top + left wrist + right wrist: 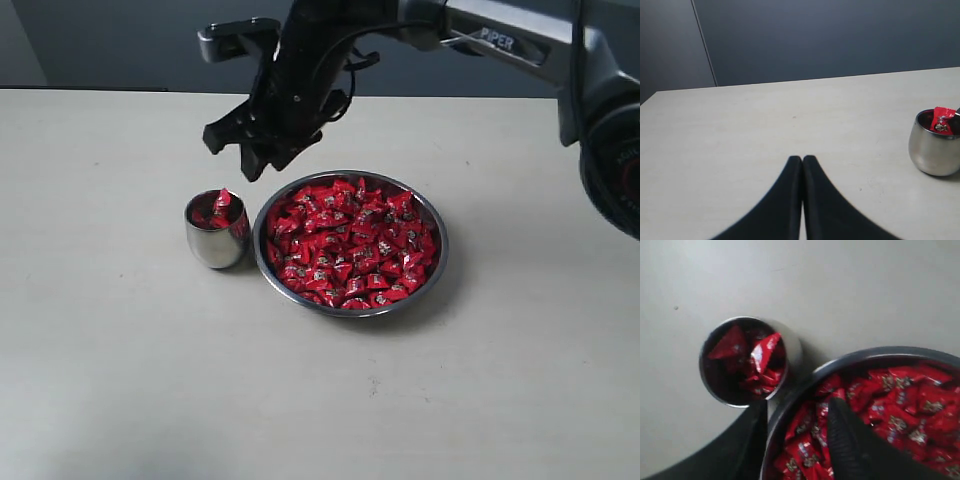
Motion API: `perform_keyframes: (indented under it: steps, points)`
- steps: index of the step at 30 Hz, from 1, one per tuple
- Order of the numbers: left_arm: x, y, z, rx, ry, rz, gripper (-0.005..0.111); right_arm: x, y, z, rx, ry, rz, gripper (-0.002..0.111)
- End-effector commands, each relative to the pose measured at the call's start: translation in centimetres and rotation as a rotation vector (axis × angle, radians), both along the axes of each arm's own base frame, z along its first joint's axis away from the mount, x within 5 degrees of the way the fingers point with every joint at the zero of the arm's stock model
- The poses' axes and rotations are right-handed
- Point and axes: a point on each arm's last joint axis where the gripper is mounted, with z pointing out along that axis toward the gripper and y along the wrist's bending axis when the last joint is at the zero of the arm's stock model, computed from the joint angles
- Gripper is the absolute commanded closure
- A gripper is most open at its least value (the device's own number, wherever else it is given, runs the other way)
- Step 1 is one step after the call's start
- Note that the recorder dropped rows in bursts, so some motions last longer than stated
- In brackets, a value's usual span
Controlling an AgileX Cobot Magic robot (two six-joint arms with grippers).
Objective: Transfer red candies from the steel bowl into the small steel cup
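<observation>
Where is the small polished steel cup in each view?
Exterior: small polished steel cup, left of centre, beside the wide steel bowl.
Left wrist: cup cut by the frame edge, beyond the shut left gripper.
Right wrist: cup seen from above, beside the bowl rim, past the open right gripper.
Shared landmark: red wrapped candies piled in the cup.

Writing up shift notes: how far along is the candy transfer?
Done: several red candies sit in the small steel cup. In hand: nothing; the right pincer hangs open, empty, above the steel bowl and cup. Left: that bowl is heaped with candies.
</observation>
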Motion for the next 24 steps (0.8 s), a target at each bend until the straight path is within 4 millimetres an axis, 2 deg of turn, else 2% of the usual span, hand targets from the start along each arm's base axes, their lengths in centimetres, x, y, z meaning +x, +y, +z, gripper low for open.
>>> perform_keyframes:
  steps: [1, 3, 6, 12, 21, 24]
  points:
    - [-0.1, 0.0, 0.3, 0.002, -0.015, 0.002, 0.106, 1.7, -3.1, -0.5, -0.044, 0.044, -0.081, 0.069]
    - [-0.1, 0.0, 0.3, 0.002, -0.015, 0.002, 0.106, 2.0, -4.0, -1.7, -0.053, 0.087, -0.107, 0.069]
    - [-0.1, 0.0, 0.3, 0.002, -0.015, 0.002, 0.106, 1.9, -4.2, -2.8, -0.004, 0.141, -0.134, 0.069]
    - [-0.1, 0.0, 0.3, 0.002, -0.015, 0.002, 0.106, 2.1, -3.0, -4.7, 0.117, 0.197, -0.169, 0.069]
    - [-0.1, 0.0, 0.3, 0.002, -0.015, 0.002, 0.106, 2.2, -2.6, -8.1, 0.098, 0.280, -0.191, 0.069]
    - [-0.1, 0.0, 0.3, 0.002, -0.015, 0.002, 0.106, 2.3, -2.5, -8.5, 0.093, 0.286, -0.194, 0.069]
